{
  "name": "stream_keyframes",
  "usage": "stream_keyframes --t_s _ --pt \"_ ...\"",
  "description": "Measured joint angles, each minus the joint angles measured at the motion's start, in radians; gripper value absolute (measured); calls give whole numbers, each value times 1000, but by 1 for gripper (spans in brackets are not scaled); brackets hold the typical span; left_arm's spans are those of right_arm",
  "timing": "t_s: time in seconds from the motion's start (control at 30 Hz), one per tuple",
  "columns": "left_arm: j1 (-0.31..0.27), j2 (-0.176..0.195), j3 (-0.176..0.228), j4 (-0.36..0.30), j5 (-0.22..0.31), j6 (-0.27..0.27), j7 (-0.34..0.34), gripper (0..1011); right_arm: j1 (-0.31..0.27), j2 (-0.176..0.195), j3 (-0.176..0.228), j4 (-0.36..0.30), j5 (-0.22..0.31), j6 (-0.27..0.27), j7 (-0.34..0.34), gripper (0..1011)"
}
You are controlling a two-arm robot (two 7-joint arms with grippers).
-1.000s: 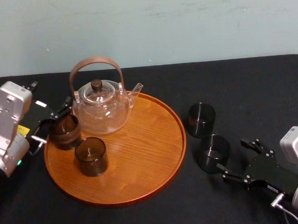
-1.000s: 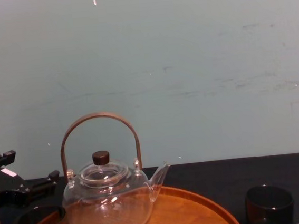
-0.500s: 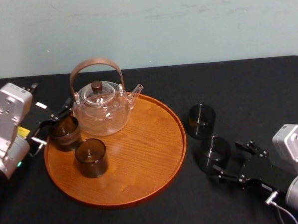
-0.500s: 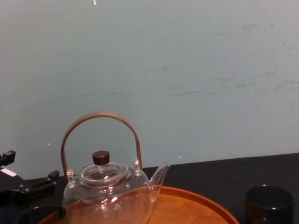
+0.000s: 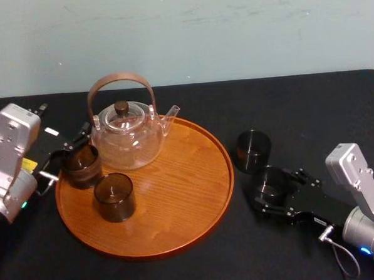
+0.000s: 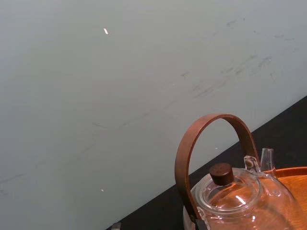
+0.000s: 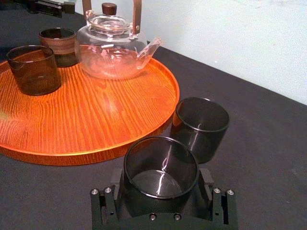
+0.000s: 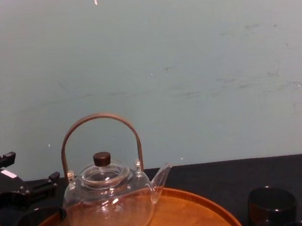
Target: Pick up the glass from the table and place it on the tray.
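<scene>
Two dark glasses stand on the black table right of the tray. The nearer glass sits upright between the fingers of my right gripper. That gripper is open, with one finger close on each side of the glass. The farther glass stands free just behind it. The round wooden tray carries a glass teapot and two brown glasses. My left gripper is open at the tray's left edge, beside the rear brown glass.
The teapot's tall wooden handle arches over its lid at the tray's back left. The right half of the tray is bare wood. A pale wall stands behind the table. Open tabletop lies to the far right and in front.
My right gripper has slid forward toward the tray, and its fingers now straddle the nearer glass, which was just ahead of them. The left arm and everything on the tray are unmoved.
</scene>
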Motion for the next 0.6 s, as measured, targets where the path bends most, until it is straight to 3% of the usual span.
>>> stream_keyframes --t_s 0.33,0.6 --pt "0 0 0 0 0 0 0 1001 50 -31 -29 59 -7 -10 56 1002" --pt "0 0 0 0 0 0 0 1001 51 -31 -30 60 -8 -13 59 1002"
